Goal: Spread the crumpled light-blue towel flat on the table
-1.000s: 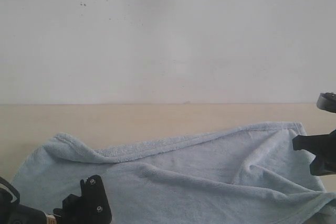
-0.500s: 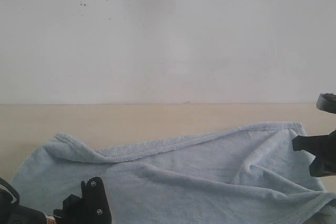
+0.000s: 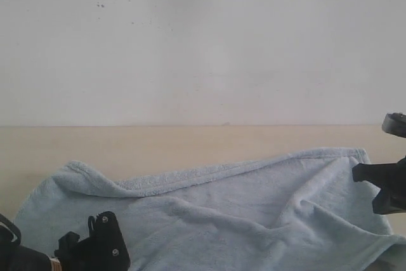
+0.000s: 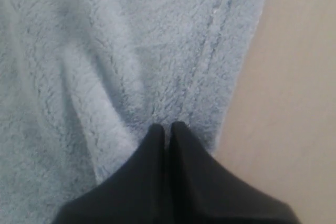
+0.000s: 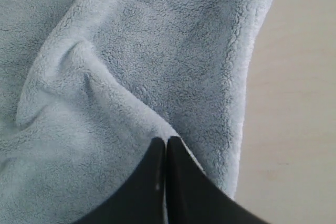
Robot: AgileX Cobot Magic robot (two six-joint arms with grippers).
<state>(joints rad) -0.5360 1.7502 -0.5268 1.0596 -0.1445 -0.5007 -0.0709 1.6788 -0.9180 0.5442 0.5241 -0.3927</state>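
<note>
The pale blue towel (image 3: 241, 207) lies rumpled across the near part of the beige table (image 3: 158, 144), its far hem folded over in a long diagonal ridge. My left gripper (image 3: 95, 249) sits low at the towel's near-left part. In the left wrist view its tips (image 4: 167, 128) are shut together on the towel (image 4: 131, 51) just inside the stitched hem, with creases running to them. My right gripper (image 3: 365, 172) is at the towel's right edge. Its tips (image 5: 166, 141) are shut on a raised fold of towel (image 5: 115, 93).
A white wall (image 3: 203, 42) with small dark specks rises behind the table. Bare table shows beyond the towel's far edge, and beside the hem in the left wrist view (image 4: 294, 103) and the right wrist view (image 5: 299, 103).
My left gripper has shifted a little left in the exterior view, and the towel's folds near it have moved slightly. The right gripper has stayed in place.
</note>
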